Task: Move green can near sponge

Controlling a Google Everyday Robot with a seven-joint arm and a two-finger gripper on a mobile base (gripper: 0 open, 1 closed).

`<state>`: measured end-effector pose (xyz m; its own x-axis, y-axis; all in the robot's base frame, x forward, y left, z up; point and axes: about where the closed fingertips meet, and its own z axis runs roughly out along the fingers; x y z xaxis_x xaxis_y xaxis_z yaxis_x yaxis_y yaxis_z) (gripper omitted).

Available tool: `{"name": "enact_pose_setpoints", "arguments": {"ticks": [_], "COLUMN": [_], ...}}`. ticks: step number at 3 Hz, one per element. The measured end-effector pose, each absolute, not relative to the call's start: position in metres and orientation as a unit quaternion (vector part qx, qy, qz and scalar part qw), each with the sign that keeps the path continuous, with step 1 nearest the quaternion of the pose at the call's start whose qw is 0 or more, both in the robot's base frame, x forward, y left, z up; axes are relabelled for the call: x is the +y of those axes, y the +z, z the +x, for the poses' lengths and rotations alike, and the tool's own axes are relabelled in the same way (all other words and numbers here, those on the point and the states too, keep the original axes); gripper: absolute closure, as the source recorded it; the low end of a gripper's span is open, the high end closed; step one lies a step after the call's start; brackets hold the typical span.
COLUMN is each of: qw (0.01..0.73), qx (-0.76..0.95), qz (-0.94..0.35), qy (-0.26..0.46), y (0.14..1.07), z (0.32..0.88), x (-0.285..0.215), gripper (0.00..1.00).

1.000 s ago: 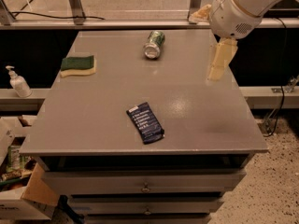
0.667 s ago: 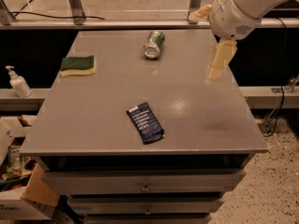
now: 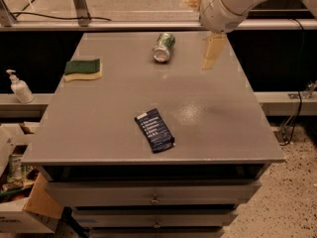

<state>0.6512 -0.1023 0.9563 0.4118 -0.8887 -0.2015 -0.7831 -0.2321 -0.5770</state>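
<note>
The green can lies on its side at the back middle of the grey table, one silver end facing me. The sponge, dark green over pale yellow, lies flat near the table's left edge, well apart from the can. My gripper hangs above the back right of the table, just right of the can and not touching it. Its cream fingers stand apart with nothing between them. One finger points down toward the table, and the other shows near the top edge of the view.
A flat dark blue snack wrapper lies near the table's front middle. A soap dispenser bottle stands on a ledge left of the table. Boxes sit on the floor at lower left. Drawers run under the tabletop, and a rail runs behind it.
My gripper has moved left and slightly back, closer to the green can. The can, sponge and wrapper have not moved.
</note>
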Motion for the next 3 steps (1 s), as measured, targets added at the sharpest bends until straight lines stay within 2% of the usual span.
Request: {"name": "enact_pose_setpoints", "arguments": {"ticks": [2, 3], "qw": [0.292, 0.292], "qx": [0.442, 0.443], "qz": [-0.828, -0.828], "qy": [-0.183, -0.183], "y": [0.958, 0.958], "z": [0.725, 0.725], "x": [-0.075, -0.075], "gripper": [0.00, 0.00]}}
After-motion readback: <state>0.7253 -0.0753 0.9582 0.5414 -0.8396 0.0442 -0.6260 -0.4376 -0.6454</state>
